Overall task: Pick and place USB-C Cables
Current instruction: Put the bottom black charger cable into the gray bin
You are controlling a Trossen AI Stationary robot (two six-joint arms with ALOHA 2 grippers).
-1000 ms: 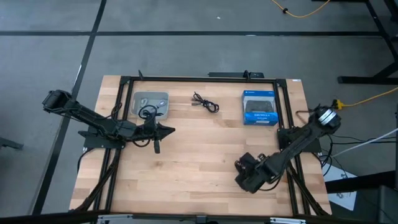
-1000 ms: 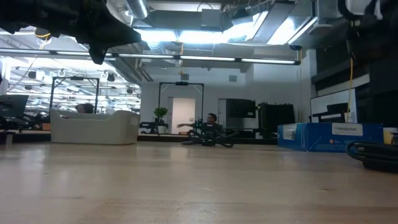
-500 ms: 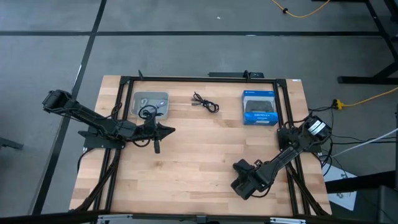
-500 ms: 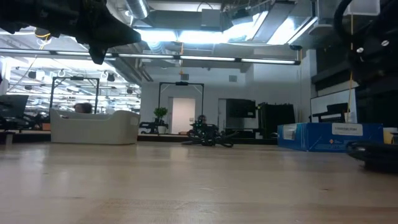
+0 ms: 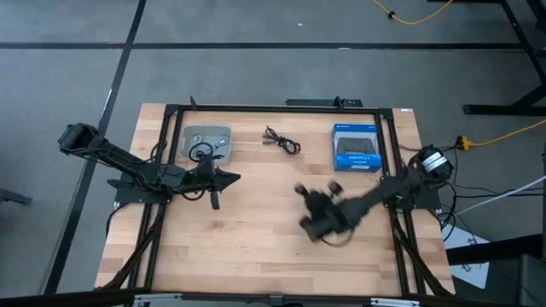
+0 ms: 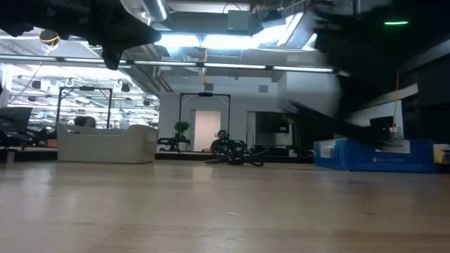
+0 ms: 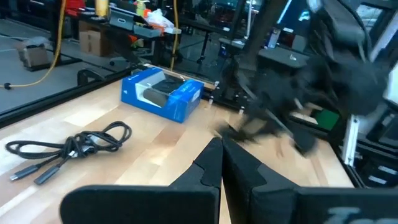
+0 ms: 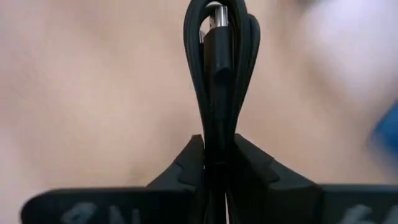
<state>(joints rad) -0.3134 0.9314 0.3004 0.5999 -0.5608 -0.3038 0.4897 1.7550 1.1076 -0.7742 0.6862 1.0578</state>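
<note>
USB-C Cables sit in two places here. Nearest the camera, a black bundled cable (image 8: 217, 81) is pinched between the two fingers of the right gripper (image 5: 317, 220), which close tight on its folded middle; its long axis runs straight out ahead of the fingers, plug end forward. In the high view that gripper blurs over the middle of the table (image 5: 256, 247), right of centre, with a loop of the arm's own cord hanging below it.

Farther back, a loose black cable (image 5: 282, 141) lies on the wood in the upper middle of the frame, its length running left to right and slightly down. The grey tray (image 5: 207, 133) at upper left has a dark coil (image 5: 203, 153) of the left arm's own cord overlapping its lower edge. The blue box (image 5: 356, 147) stands at upper right.

The left gripper (image 5: 214, 199) hovers just below the tray, fingers pressed together with nothing between them.

The relation that matters: the tray lies up and to the left of the carried cable, well apart, and the left arm stands between, so I judge the right arm must pass above it.

Against half a second ago, the right gripper has swung from the lower right of the table toward the centre; the left arm, tray, loose cable and box are unchanged
</note>
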